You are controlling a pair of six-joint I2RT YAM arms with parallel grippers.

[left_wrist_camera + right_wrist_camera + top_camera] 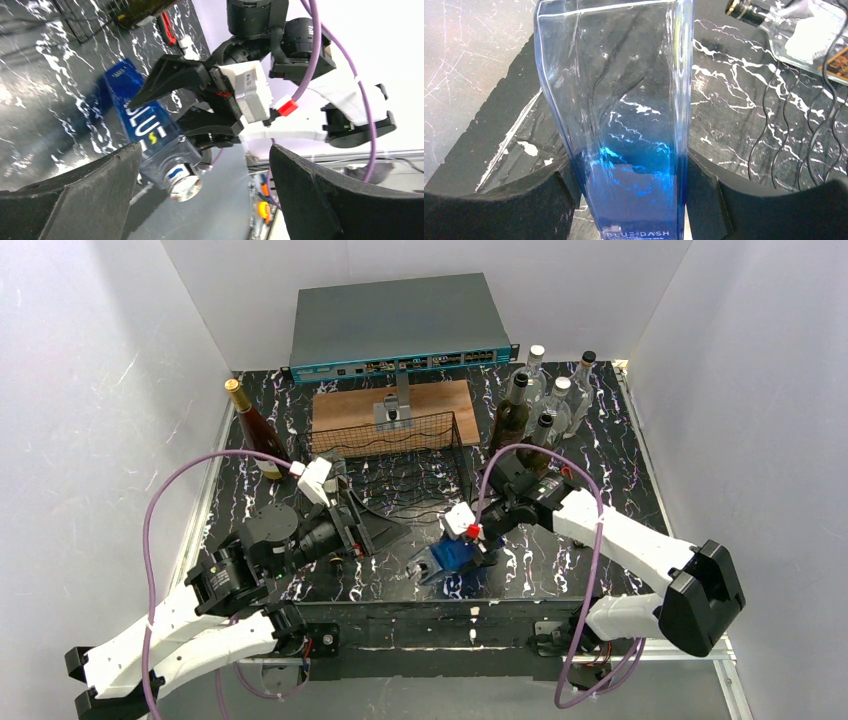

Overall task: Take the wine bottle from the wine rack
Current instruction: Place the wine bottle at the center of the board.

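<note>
The wine bottle (448,558) is a square blue glass one marked BLUE DASH. It lies tilted low over the table's front edge, in front of the black wire wine rack (400,455) and off it. My right gripper (472,540) is shut on its lower body; in the right wrist view the bottle (624,100) fills the space between the pads of the gripper (634,200). My left gripper (385,528) is open and empty just left of it. In the left wrist view the bottle's cap (184,184) points between the wide-apart fingers of the gripper (205,200).
Several upright bottles (545,405) stand at the back right. A brown bottle (255,430) stands at the left. A wooden board (390,405) and a grey network switch (395,325) lie behind the rack. A clear bottle (804,30) lies by the rack wires (819,125).
</note>
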